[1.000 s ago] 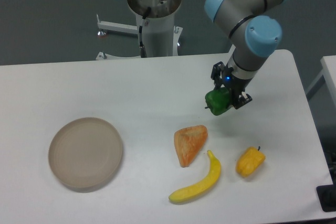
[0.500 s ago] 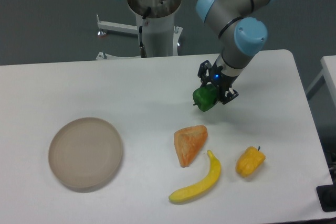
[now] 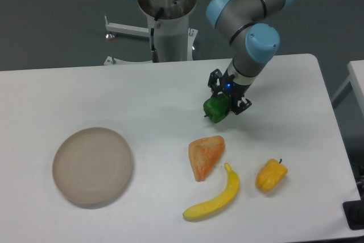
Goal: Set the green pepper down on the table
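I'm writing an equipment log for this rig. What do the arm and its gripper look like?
The arm has grey metallic tube links, with light-blue caps on its rounded joints. At the wrist sits a small black two-finger gripper with a tiny blue light glowing on its body. A black cable hangs down at the base.

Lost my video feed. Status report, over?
Gripper shut on the pepper, held above the table. Not set down yet. Bread slice lies nearest, below the pepper; bare table beside it.
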Available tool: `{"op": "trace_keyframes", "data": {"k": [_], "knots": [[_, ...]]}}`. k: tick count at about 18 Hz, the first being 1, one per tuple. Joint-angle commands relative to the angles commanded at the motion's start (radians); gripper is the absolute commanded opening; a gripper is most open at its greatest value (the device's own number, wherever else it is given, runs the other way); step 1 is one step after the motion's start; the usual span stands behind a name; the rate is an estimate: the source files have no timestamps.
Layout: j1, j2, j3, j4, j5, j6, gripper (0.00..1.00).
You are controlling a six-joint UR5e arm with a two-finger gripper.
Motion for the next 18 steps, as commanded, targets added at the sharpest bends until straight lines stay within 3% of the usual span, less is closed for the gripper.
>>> {"op": "trace_keyframes", "data": {"k": [3,18], "knots": [[-0.002,-0.005,-0.003,0.002,0.002,-0.049,0.4],[-0.002,-0.011,-0.012,0.002,0.0,-0.049,0.4]]}}
